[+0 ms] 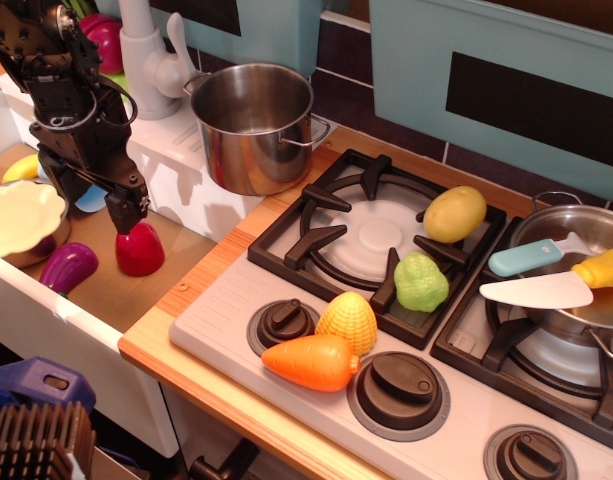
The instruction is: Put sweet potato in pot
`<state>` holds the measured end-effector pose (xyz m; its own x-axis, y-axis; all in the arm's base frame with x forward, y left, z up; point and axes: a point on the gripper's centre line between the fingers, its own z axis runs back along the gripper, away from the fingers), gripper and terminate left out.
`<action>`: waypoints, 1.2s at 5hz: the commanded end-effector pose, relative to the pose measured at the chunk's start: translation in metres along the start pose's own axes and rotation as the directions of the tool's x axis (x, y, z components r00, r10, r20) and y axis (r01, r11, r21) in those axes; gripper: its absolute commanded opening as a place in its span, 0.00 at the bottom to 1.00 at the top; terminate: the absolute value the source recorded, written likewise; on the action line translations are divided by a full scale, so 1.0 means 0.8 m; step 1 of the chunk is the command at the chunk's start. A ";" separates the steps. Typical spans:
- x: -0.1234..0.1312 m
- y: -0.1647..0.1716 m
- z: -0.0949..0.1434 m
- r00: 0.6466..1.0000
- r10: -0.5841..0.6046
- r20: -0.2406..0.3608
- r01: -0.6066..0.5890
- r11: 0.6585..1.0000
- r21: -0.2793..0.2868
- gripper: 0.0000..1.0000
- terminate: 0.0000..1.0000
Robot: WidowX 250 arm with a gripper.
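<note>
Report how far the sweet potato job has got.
Done: the pincer is above the sweet potato in the sink. In hand: the grasp; the pincer is still open, and the toy looks still resting on the sink floor. Left: lift it, carry it to the pot on the counter, and drop it in.

Toy kitchen counter with wooden edge (226, 385). Grey stove top (316, 395) sits on it; behind the stove, dark tiled wall (386, 120) and teal cabinet doors (506, 90).
</note>
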<state>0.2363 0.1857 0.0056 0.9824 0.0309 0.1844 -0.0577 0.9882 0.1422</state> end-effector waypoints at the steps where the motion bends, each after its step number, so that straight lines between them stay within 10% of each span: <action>1: 0.000 0.000 0.000 1.000 0.000 0.000 0.000 1.000 0.000 1.00 0.00; 6: 0.014 0.007 -0.085 0.996 0.014 0.090 -0.006 0.996 -0.084 1.00 0.00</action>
<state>0.2561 0.1971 -0.0698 0.9622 0.0620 0.2652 -0.0767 0.9960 0.0454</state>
